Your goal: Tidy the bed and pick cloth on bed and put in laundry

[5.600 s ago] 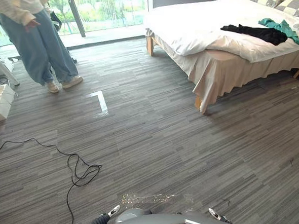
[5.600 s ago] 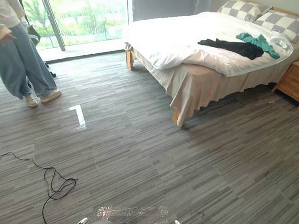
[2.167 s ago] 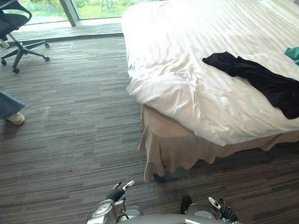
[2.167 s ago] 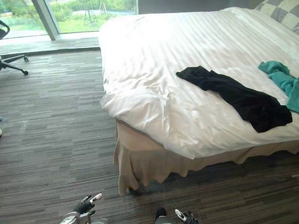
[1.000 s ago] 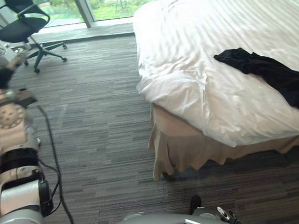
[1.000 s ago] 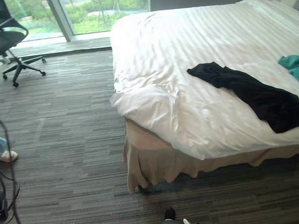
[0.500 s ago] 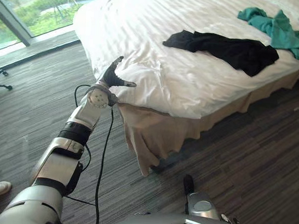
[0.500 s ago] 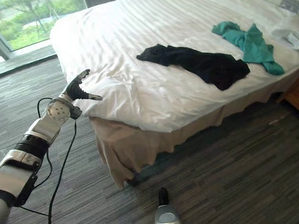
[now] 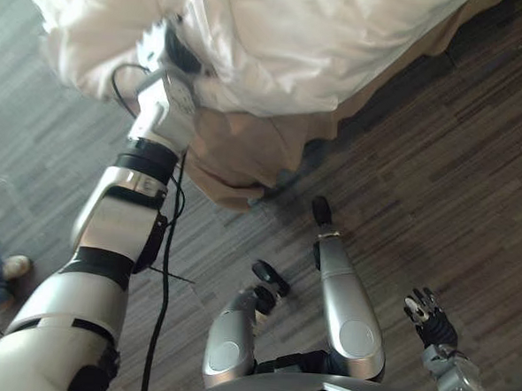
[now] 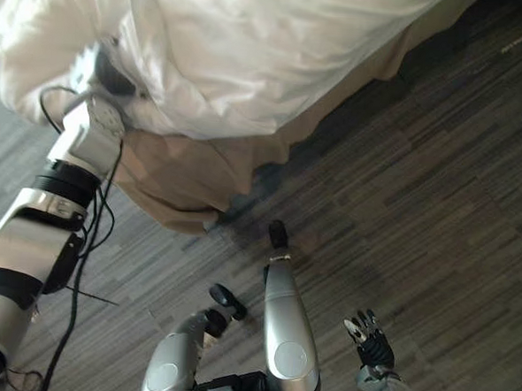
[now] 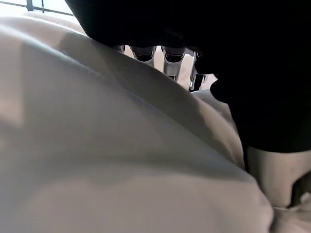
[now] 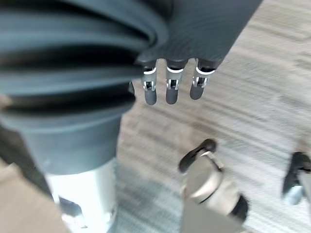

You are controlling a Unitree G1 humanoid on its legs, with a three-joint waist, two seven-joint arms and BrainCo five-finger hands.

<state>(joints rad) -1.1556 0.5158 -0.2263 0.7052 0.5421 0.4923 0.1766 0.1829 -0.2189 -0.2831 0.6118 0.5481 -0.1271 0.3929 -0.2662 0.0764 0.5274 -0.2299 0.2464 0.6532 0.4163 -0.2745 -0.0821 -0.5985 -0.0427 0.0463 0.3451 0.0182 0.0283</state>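
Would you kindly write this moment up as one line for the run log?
left hand: at white duvet corner, grip unclear | right hand: open, empty, over floor | stage: duvet tidying

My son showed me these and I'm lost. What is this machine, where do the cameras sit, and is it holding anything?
It is a humanoid robot tidying a bed. The two wide pictures come from cameras in its head, looking down; the two close ones come from cameras on its wrists. Its left hand is against the corner of the white duvet, above the beige bed skirt; whether it grips the cloth is hidden. Its right hand hangs open over the grey floor, holding nothing.
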